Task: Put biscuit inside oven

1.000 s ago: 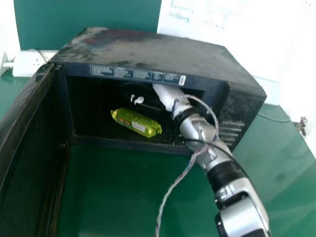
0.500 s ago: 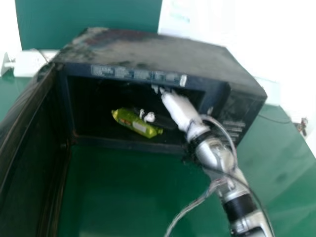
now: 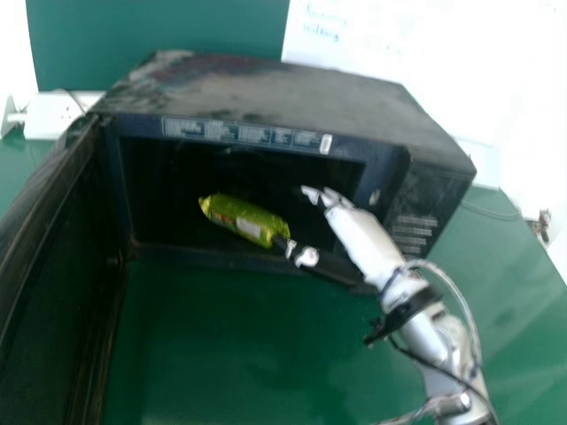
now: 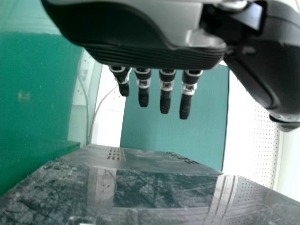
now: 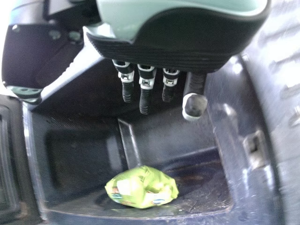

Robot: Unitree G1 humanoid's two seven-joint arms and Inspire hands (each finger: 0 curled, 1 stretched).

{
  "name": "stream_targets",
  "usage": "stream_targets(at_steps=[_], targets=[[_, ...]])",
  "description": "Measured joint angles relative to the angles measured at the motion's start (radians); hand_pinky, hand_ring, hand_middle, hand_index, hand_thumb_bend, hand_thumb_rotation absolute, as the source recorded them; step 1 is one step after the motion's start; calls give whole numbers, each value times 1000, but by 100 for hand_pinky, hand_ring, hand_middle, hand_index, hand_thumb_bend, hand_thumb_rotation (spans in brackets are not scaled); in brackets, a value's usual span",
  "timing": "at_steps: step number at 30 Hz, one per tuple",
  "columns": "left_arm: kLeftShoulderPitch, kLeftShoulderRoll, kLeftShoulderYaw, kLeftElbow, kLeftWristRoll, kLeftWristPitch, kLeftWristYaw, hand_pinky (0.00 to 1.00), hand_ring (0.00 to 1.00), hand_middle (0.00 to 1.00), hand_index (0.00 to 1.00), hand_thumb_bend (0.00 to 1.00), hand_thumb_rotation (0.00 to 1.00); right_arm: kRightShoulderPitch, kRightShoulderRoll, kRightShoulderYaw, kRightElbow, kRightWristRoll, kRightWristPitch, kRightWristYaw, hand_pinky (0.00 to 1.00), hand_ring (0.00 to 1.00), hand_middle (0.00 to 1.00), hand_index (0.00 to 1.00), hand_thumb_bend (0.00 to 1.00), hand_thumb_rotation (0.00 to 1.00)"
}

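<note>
The green biscuit packet (image 3: 244, 221) lies inside the black oven (image 3: 283, 93), a little left of the middle of the head view, on the cavity floor near the front opening; the right hand (image 3: 365, 241), right of centre in that view, is released, its fingers straight and apart from the packet, with nothing in its grasp; its silver arm (image 3: 430, 341) runs down to the lower right; the left hand (image 4: 136, 40), in the left wrist view, is likewise empty, fingers extended above the oven's top; the oven door (image 3: 53, 257) stands open along the left side; green table (image 3: 213, 345) spreads across the lower middle; a white socket strip (image 3: 62, 117) sits at the upper left.
</note>
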Motion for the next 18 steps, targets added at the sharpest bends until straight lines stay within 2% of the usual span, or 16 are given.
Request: stream_targets(at_steps=[5, 9, 18], targets=[[-4, 0, 0, 4, 3, -2, 0, 99, 92, 94, 94, 90, 100, 96, -30, -66, -112, 75, -19, 62, 0, 100, 91, 99, 87, 85], [-6, 1, 0, 7, 2, -2, 0, 100, 93, 95, 94, 92, 100, 188, -44, -135, -200, 182, -35, 113, 0, 100, 91, 99, 86, 85], [-21, 4, 0, 16, 14, -3, 1, 100, 91, 91, 92, 95, 100, 395, -38, -265, -338, 402, -60, 166, 0, 100, 91, 100, 87, 87]])
